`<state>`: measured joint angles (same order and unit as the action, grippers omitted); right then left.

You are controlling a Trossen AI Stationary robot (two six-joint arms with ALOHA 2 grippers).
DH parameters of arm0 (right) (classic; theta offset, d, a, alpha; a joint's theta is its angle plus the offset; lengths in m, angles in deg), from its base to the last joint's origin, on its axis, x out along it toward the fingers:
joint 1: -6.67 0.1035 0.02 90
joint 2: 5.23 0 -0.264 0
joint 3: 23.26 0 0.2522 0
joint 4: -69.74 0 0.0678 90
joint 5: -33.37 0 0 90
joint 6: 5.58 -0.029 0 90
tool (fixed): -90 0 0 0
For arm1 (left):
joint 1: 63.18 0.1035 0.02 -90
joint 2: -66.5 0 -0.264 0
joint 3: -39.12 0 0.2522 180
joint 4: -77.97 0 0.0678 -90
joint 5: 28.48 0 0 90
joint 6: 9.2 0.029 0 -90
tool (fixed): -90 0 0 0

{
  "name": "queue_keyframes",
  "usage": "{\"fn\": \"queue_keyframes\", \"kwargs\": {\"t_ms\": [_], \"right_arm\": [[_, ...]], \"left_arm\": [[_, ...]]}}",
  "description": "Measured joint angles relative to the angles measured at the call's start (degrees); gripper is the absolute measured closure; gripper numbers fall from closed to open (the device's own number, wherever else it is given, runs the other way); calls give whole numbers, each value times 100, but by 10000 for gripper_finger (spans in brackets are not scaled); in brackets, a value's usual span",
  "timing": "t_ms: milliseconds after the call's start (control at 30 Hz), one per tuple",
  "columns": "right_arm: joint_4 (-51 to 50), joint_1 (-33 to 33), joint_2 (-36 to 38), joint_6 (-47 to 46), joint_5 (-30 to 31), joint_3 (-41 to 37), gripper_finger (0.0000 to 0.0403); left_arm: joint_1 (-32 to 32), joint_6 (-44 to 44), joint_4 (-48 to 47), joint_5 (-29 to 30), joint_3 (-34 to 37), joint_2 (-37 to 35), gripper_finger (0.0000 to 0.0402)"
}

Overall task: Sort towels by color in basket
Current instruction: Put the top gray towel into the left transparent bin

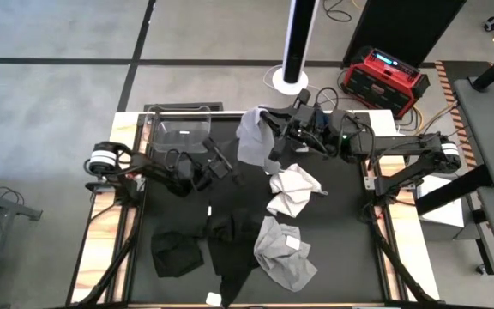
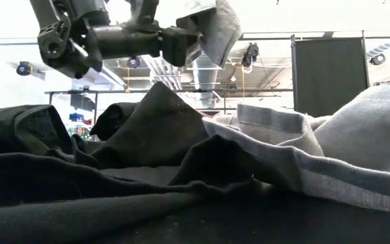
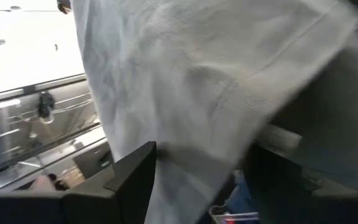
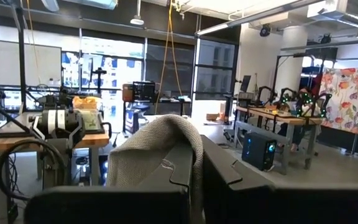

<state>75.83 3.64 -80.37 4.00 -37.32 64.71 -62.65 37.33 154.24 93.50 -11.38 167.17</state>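
Holding a grey towel (image 1: pixel 251 137) aloft, right gripper (image 1: pixel 274 129) clamped shut; left gripper (image 1: pixel 221 163) state unclear. Thin pinch; towel may slip.

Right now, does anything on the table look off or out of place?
Nothing damaged. The towels are simply unsorted: grey ones and black ones lie crumpled on the table, the clear basket looks empty, and the right end effector holds a grey towel aloft.

Light grey woven cloth towel (image 1: pixel 252 137), matt and coarse; clear glossy plastic basket (image 1: pixel 181 130); matt black table cover (image 1: pixel 350 223).
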Motion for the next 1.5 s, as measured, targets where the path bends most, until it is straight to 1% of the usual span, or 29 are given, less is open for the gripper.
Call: {"fn": "queue_keyframes", "kwargs": {"t_ms": [100, 200, 267, 367, 400, 533, 600, 700, 767, 833, 900, 1000, 1067, 1167, 1300, 1433, 1500], "right_arm": [[-28, 0, 0, -5, 0, 0, 394], [-102, 0, 2, -8, 0, 0, 394], [-220, 0, 2, -11, 10, 0, 394], [-594, -13, 28, -15, 94, 0, 394], [-795, -24, 42, -15, 180, 0, 394], [-1731, -106, 76, 52, 625, 17, 394], [-2227, -179, 76, 85, 666, 19, 394], [-2921, -298, 65, 152, 664, 20, 394], [-3245, -361, 44, 151, 664, 20, 393], [-3573, -399, 37, 155, 664, 20, 388], [-3822, -432, 39, 149, 667, 20, 376], [-4078, -452, 42, 144, 669, 20, 342], [-4178, -452, 42, 148, 665, 20, 312], [-4409, -452, 46, 89, 632, 27, 260], [-4686, -462, 55, -129, 625, 28, 195], [-4618, -463, 76, -297, 623, 28, 145], [-4501, -463, 76, -297, 557, 28, 125]], "left_arm": [[4, 54, -5, 270, -98, 66, 211], [-2, 38, -9, 309, -93, 65, 253], [-7, -24, -6, 339, -24, 14, 292], [-22, -72, -9, 456, 124, -140, 372], [-35, -92, -14, 513, 181, -205, 386], [-154, -77, -249, 762, 331, -686, 398], [-217, -65, -650, 793, 399, -1031, 400], [-272, -246, -1615, 786, 425, -1639, 401], [-275, -528, -2619, 785, 354, -2114, 401], [-273, -906, -3873, 754, 163, -2588, 401], [-270, -1345, -5367, 677, -174, -3023, 401], [-211, -2038, -7605, 129, -827, -3466, 401], [-175, -2328, -8594, -198, -1226, -3589, 401], [-157, -2339, -9251, -282, -1642, -3668, 402], [-100, -2115, -9651, -277, -1994, -3705, 402], [64, -2185, -10232, -273, -2314, -3706, 402], [167, -2314, -10309, -273, -2403, -3697, 402]]}}
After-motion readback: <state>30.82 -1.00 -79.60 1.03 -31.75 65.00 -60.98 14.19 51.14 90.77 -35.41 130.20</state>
